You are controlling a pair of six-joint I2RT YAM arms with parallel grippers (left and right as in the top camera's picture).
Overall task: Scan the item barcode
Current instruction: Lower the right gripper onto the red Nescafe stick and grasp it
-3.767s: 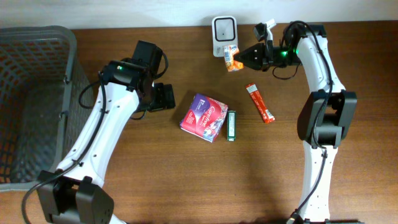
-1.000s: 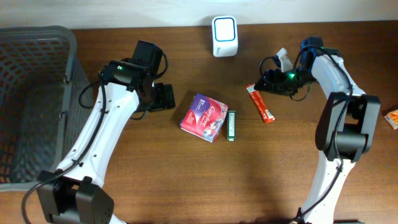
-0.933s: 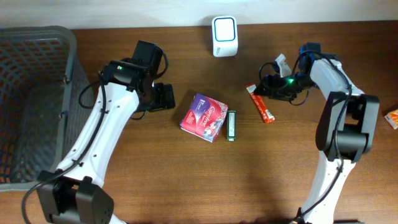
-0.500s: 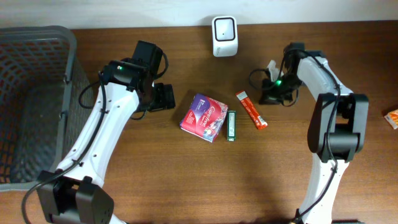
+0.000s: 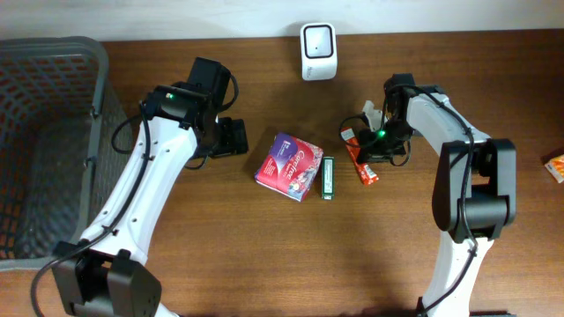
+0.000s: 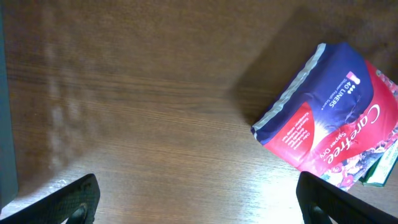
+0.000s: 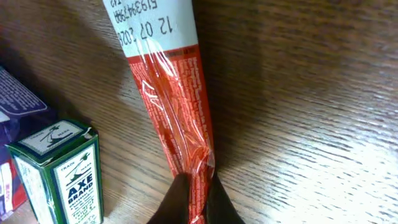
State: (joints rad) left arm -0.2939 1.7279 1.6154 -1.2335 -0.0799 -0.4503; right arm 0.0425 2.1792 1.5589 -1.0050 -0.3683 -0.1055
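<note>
Clamping red sachet point(image 5: 364, 165) with right gripper point(image 5: 374, 141), just right of green box point(image 5: 328, 177).
Pinched tight around sachet's middle in the right wrist view, white date-printed end pointing away from fingers point(image 7: 186, 199). Lying right against green box on its left: purple liner pack point(image 5: 289, 165). Further left of green box, past the pack: left gripper point(image 5: 231, 138), spread wide, gripping nothing. Standing well beyond green box, at the table point(image 5: 220, 246) far edge: white scanner point(image 5: 317, 40).

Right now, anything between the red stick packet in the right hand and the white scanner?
Nothing visible. The right hand pinches the middle of the red plastic stick packet, and only bare wooden table lies between it and the white box-shaped scanner. The green carton and purple soft pack sit off to the side.
</note>
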